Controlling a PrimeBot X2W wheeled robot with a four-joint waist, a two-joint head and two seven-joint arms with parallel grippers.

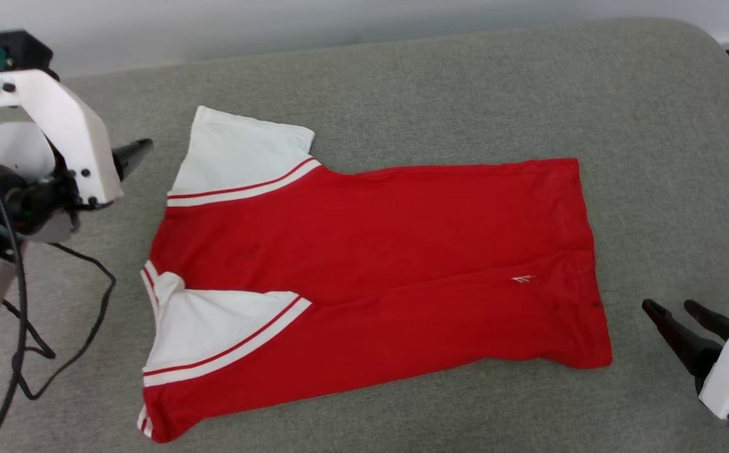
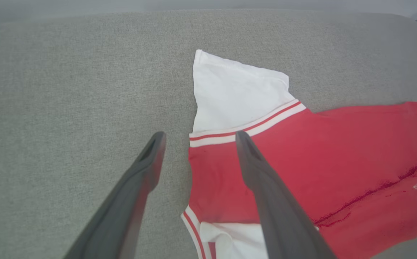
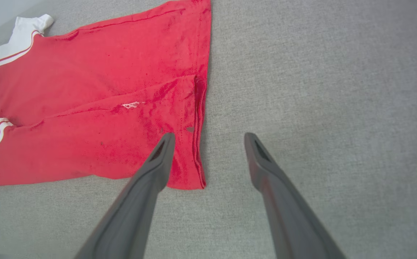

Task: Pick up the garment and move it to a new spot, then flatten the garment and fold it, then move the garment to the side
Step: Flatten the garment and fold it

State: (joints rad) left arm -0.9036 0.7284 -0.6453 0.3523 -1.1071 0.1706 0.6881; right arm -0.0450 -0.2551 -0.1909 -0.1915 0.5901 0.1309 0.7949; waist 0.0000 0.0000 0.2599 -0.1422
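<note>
The shirt (image 1: 371, 251) lies folded on the cushion (image 1: 465, 94), left gripper (image 2: 200, 137) near its sleeves, right gripper (image 1: 672, 307) near its hem, both spread and empty.

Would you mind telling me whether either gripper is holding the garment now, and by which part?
Nothing is held. The left gripper and right gripper both stand open and empty; the garment lies loose on the grey surface.

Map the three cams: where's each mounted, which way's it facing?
Head: above, looking down at the garment on a grey cushion; left arm upper left, right gripper lower right.
Left wrist: along open left gripper toward a white sleeve.
Right wrist: along open right gripper toward the hem.
Shared: all three show the white logo.
</note>
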